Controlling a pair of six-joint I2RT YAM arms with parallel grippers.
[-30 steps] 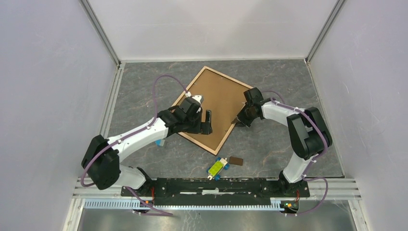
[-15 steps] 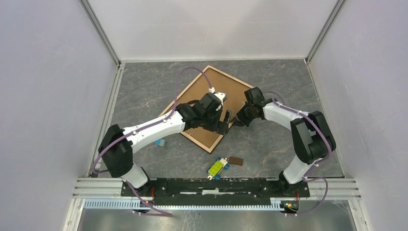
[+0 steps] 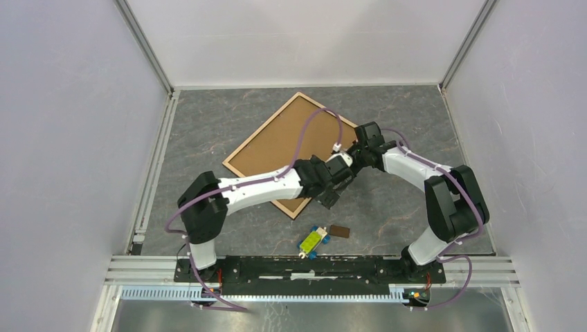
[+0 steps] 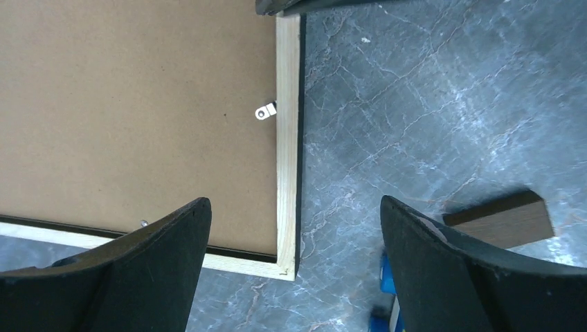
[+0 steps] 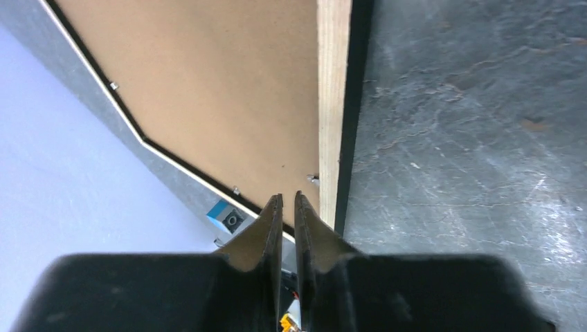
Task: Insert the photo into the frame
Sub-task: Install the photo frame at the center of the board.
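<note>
Left gripper [image 4: 294,202] wide over the frame [image 4: 287,83] corner; right gripper [image 5: 289,198] nearly closed beside it.

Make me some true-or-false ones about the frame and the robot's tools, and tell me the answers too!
1. The left tool is open. True.
2. The frame lies with its tan wood side up. True.
3. The small brown block sits on the backing board. False: it lies on the table, beside the frame.
4. The right tool is wide open. False: its fingers are almost together.
5. A little silver clip sits at the frame's inner edge. True.
</note>
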